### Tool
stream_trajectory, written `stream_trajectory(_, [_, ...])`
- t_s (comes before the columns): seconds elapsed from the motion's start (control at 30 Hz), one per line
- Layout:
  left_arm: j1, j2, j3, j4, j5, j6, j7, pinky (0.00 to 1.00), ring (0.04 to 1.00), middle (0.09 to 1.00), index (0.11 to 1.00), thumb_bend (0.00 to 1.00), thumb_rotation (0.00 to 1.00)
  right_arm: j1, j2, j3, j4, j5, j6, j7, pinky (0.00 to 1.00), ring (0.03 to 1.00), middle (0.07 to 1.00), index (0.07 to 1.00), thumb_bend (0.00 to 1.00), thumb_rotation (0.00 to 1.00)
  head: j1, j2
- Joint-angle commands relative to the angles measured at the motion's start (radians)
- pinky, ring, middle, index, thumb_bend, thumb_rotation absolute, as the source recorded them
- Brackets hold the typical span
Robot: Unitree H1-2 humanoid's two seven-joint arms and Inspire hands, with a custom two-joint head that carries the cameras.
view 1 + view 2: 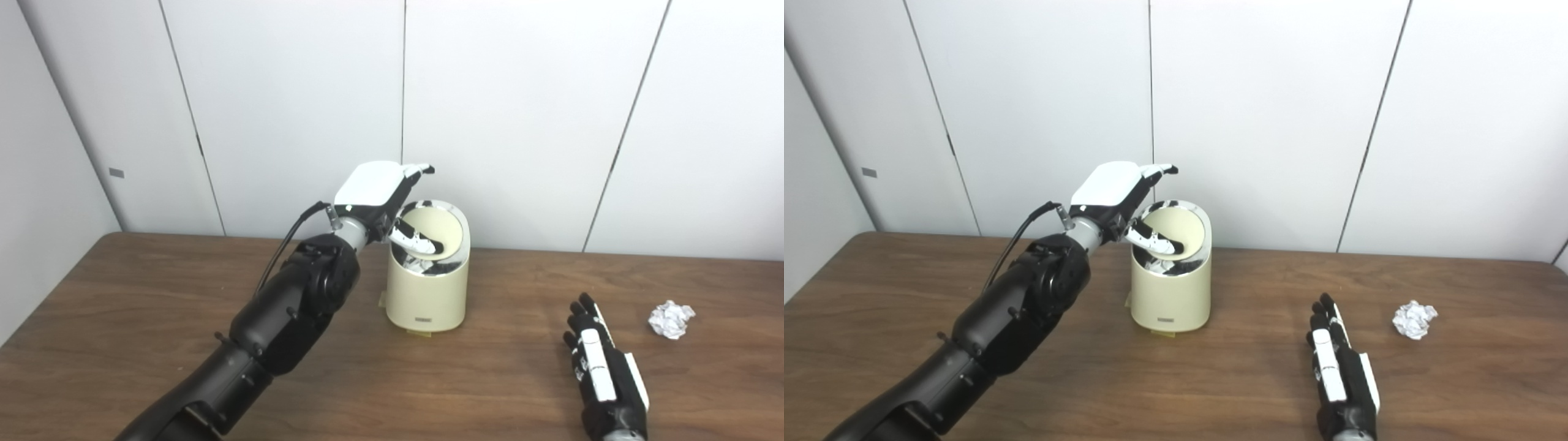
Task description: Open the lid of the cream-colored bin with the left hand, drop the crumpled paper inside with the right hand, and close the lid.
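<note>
Wood-grain table (122, 343), dark brown with long streaks, fills the near ground and runs back to a wall (520, 110) of pale grey panels split by thin dark seams.

Nearest, the right hand (603, 367) lies flat on the tabletop, black with white plates, fingers stretched out and a little apart, holding nothing. Just beyond it and to its right sits the paper (671, 318), a small white crumpled ball with sharp creases, apart from the hand.

From the left comes a bulky black arm (288, 312), matte, with a cable looping along it. Farther back stands the bin (425, 294), a smooth cream cylinder with rounded edges and a small label low on its front. Its lid (438, 229) is shut, a shallow round dish with a shiny rim, and the mouth below is covered. The left hand (383, 202), glossy white on its back, reaches over the bin; its thumb rests against the lid's face, fingers stretched out above the lid.
</note>
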Motion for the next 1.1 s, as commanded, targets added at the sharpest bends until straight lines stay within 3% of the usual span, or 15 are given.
stream_trajectory(0.0, [-0.015,-0.009,0.021,-0.013,-0.011,0.014,-0.028,0.78,0.876,0.901,0.923,0.94,0.00,-0.030,0.001,-0.007,-0.037,0.009,-0.012,0.002,0.98,0.982,0.969,0.964,0.56,0.79,0.001,0.000])
stream_trajectory(0.2, [0.013,-0.041,0.143,-0.068,-0.147,0.043,-0.060,0.73,0.857,0.869,0.909,0.91,0.01,-0.035,-0.006,-0.011,-0.028,0.014,-0.009,0.006,0.98,0.981,0.971,0.958,0.57,0.78,-0.002,0.003])
stream_trajectory(0.33, [0.049,-0.052,0.228,-0.119,-0.238,0.056,-0.063,0.74,0.849,0.855,0.900,0.94,0.15,-0.035,-0.008,-0.011,-0.040,0.012,0.009,0.003,0.98,0.981,0.970,0.960,0.56,0.78,-0.011,0.009])
stream_trajectory(0.43, [0.090,-0.057,0.282,-0.166,-0.294,0.032,-0.046,0.76,0.856,0.868,0.902,0.89,0.24,-0.040,-0.013,-0.013,-0.043,0.006,0.017,0.000,0.97,0.974,0.962,0.954,0.57,0.77,-0.014,0.008])
stream_trajectory(0.57, [0.151,-0.103,0.373,-0.229,-0.380,0.046,-0.005,0.78,0.839,0.851,0.882,0.77,0.35,-0.049,-0.025,-0.019,-0.034,0.007,0.009,0.003,0.96,0.968,0.960,0.954,0.58,0.78,-0.019,0.007])
stream_trajectory(0.7, [0.222,-0.169,0.472,-0.303,-0.488,0.055,0.045,0.79,0.818,0.831,0.867,0.64,0.36,-0.051,-0.039,-0.017,-0.044,0.010,0.014,0.015,0.95,0.961,0.955,0.950,0.59,0.76,-0.025,0.008])
stream_trajectory(0.83, [0.298,-0.197,0.513,-0.364,-0.552,0.019,0.071,0.82,0.848,0.851,0.884,0.57,0.37,-0.063,-0.051,-0.021,-0.047,0.013,0.021,0.016,0.94,0.952,0.946,0.941,0.61,0.71,-0.027,0.010])
stream_trajectory(1.07, [0.422,-0.236,0.568,-0.427,-0.656,0.015,0.101,0.85,0.878,0.892,0.939,0.53,0.55,-0.082,-0.073,-0.026,-0.080,0.017,0.046,0.024,0.92,0.953,0.944,0.939,0.62,0.63,-0.039,0.018])
